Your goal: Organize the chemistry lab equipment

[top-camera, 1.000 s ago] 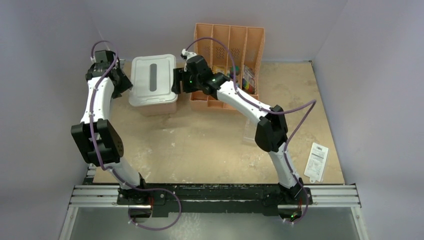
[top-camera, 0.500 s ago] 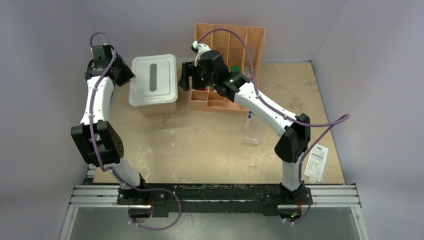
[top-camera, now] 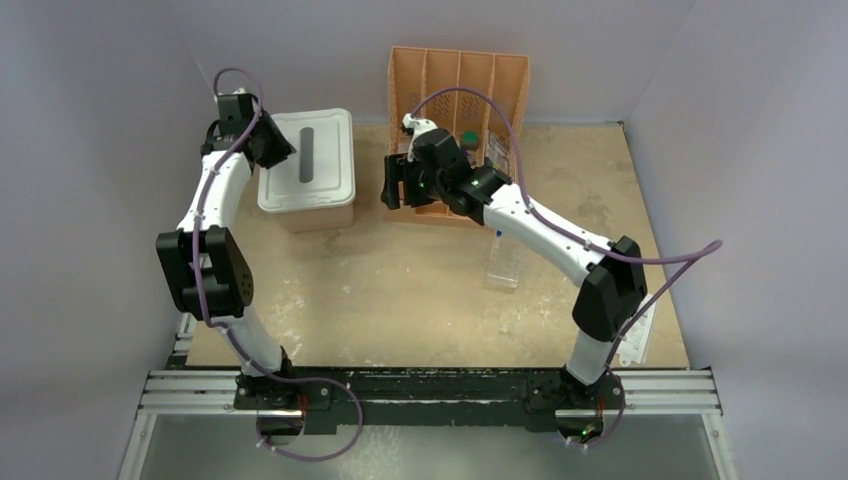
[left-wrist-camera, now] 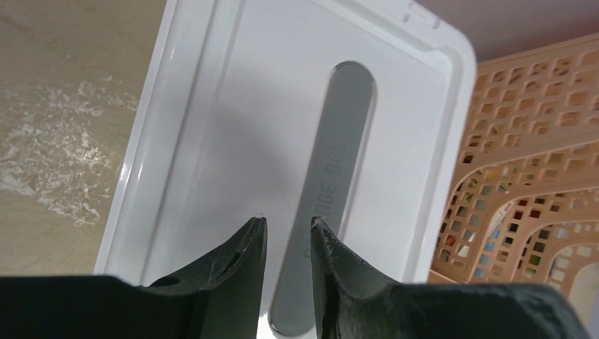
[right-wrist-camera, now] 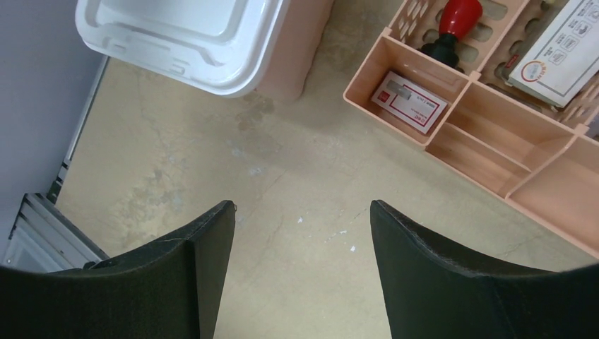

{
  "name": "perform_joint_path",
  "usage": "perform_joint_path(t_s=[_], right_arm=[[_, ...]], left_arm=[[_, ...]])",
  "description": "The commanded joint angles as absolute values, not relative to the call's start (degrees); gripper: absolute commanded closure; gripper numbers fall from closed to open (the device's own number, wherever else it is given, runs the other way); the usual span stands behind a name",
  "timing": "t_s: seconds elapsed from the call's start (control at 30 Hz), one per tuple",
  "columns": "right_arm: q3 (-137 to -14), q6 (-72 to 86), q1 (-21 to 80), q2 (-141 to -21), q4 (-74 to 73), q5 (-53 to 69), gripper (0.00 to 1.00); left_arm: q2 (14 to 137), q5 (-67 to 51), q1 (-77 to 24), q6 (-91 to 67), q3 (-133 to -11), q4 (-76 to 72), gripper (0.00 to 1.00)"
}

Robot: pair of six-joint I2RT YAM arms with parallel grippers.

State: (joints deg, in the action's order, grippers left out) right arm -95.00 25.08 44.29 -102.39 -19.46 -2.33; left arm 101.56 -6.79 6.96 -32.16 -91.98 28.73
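The clear plastic tube rack [top-camera: 503, 262] lies on the table right of centre, with a thin blue-capped tube [top-camera: 497, 232] at its far end. A clear packet [top-camera: 642, 318] lies at the right edge, partly behind my right arm. My left gripper [top-camera: 277, 148] hovers over the left part of the white lid [left-wrist-camera: 233, 106]; its jaws [left-wrist-camera: 287, 220] are a narrow gap apart and empty. My right gripper [top-camera: 392, 186] is wide open and empty [right-wrist-camera: 302, 205] above bare table between the pink bin and the orange organiser. Tripod, tongs and triangle are out of view.
The pink bin [top-camera: 318, 212] with its white lid [top-camera: 305, 160] stands at the back left. The orange divided organiser [top-camera: 458, 85] stands at the back centre; the right wrist view shows its front compartments [right-wrist-camera: 494, 120], a small white box [right-wrist-camera: 410, 102] and a red-topped item [right-wrist-camera: 458, 18].
My left gripper moved right, over the lid's edge. My right gripper pulled away from the bin's right side toward the organiser's front, and its elbow swung right, uncovering the tube rack.
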Motion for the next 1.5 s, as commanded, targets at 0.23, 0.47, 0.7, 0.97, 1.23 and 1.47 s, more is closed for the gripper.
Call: perform_joint_path(t_s=[0.23,0.47,0.7,0.97,1.23,1.47], right_arm=[[-89.4,26.6,44.2,-92.3,-22.1,-10.8,0.29],[-83.5,27.1,44.0,-84.5,-27.2,-18.6,0.28],[-81.0,26.9,41.2,-77.7,-33.6,-26.8,0.27],[-80.0,24.3,33.2,-69.0,-38.9,-33.7,0.25],[-80.6,20.9,32.7,-62.1,-42.0,-43.7,0.19],[-82.4,20.8,32.7,-57.8,-43.7,-48.8,0.01]], left_arm=[[104.4,2.4,5.9,-31.2,-90.4,33.6,0.72],[99.6,0.3,5.7,-29.7,-91.2,33.4,0.68],[89.0,-4.8,5.4,-28.6,-90.0,32.6,0.58],[74.9,-2.8,5.3,-28.8,-83.2,34.0,0.36],[58.1,4.2,5.3,-28.7,-77.3,36.9,0.32],[52.2,7.8,5.4,-28.8,-78.8,41.7,0.28]])
